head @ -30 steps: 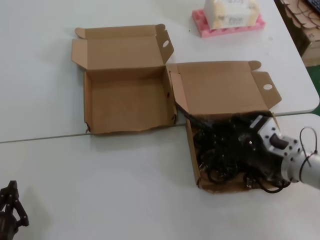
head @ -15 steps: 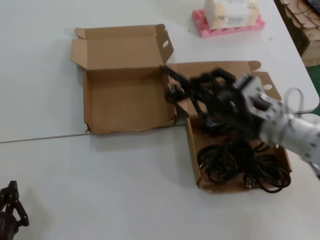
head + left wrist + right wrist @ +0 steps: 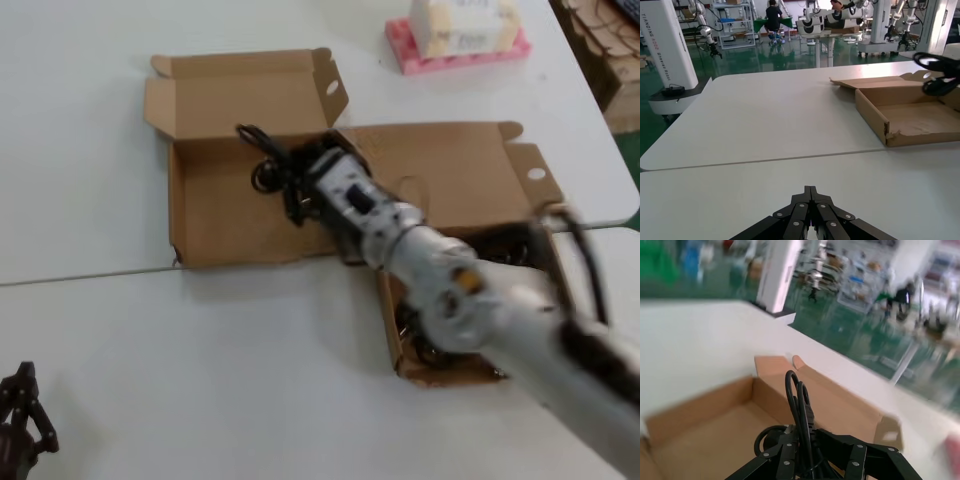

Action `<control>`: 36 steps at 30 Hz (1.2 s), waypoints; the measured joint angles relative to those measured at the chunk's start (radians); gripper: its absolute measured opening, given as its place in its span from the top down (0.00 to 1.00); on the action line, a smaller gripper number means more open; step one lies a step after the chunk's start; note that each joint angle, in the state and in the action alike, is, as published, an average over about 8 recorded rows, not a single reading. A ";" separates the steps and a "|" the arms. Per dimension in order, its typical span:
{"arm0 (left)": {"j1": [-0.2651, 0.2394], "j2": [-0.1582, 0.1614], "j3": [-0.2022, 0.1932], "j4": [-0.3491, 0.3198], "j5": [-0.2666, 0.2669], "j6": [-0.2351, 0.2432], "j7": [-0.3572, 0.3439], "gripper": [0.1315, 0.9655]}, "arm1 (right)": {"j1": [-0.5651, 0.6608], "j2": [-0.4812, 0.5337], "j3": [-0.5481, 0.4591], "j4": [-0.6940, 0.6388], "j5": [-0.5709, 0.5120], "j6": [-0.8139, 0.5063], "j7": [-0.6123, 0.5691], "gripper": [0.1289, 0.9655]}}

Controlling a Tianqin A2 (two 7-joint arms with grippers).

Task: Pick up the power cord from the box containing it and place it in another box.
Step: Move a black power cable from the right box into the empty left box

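My right gripper is shut on the power cord, a thin black coil hanging over the back right part of the wavy-fronted box on the left. In the right wrist view the cord runs up between the closed jaws of that gripper, above the box's bare floor. The askew box lies to the right; my right arm covers most of it, and the tangle of other black cords shows only in part. My left gripper is shut and parked at the near left.
A pink tray with a white carton stands at the back. Stacked cardboard is at the far right, past the table's edge. A seam runs across the table. The left wrist view shows the wavy-fronted box far off.
My right gripper has lifted the cord out of the askew right box and carried it left, up over the wavy-fronted box. The left arm has not moved.
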 joint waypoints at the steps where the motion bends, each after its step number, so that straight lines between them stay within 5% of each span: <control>1: 0.000 0.000 0.000 0.000 0.000 0.000 0.000 0.96 | 0.016 -0.023 -0.034 -0.040 -0.031 0.034 0.000 0.92; 6: 0.000 0.000 0.000 0.000 0.000 0.000 0.000 0.96 | 0.082 -0.125 -0.168 -0.219 -0.161 0.184 0.000 0.92; 13: 0.000 0.000 0.000 0.000 0.000 0.000 0.000 0.96 | 0.113 -0.205 -0.219 -0.342 -0.194 0.256 0.000 0.92; 36: 0.000 0.000 0.000 0.000 0.000 0.000 0.000 0.96 | 0.126 -0.195 -0.231 -0.315 -0.152 0.299 0.000 0.66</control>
